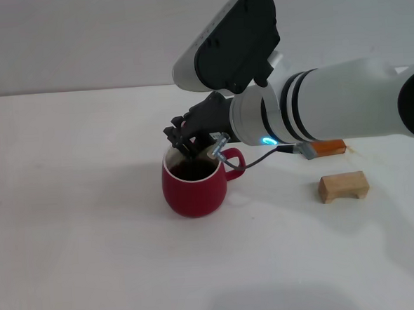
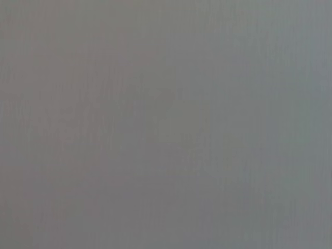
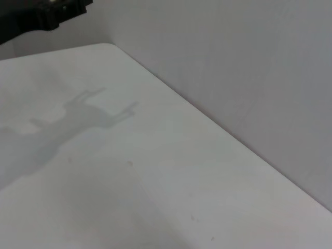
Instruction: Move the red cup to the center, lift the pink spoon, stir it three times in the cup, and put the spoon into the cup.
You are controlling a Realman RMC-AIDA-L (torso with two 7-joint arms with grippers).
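The red cup [image 1: 194, 187] stands on the white table [image 1: 94, 260], a little left of the middle of the head view, its loop handle turned toward the robot's right. Dark liquid shows inside against the white inner wall.

The right arm reaches in from the right side, and the right gripper [image 1: 186, 143] hangs just over the cup's mouth, its dark fingers [image 1: 176, 137] pointed down at the rim on the far side. They look drawn close together, pinching the pink spoon. A short grey metal piece [image 1: 219, 146] juts out beside the gripper, above the handle; it is a cable plug on the arm, while bits of the pink handle show between the gripper's fingers.

Off to the right, well apart from the cup, a small wooden block [image 1: 343, 186] sits on the table, and behind it an orange-brown object [image 1: 324, 148] lies partly hidden under the arm.

The right wrist view shows only bare table, the wall behind it, part of the dark gripper at the top left and the gripper's shadow [image 3: 78, 116] on the surface. The left wrist view is a blank grey field, and the left arm is nowhere to be seen
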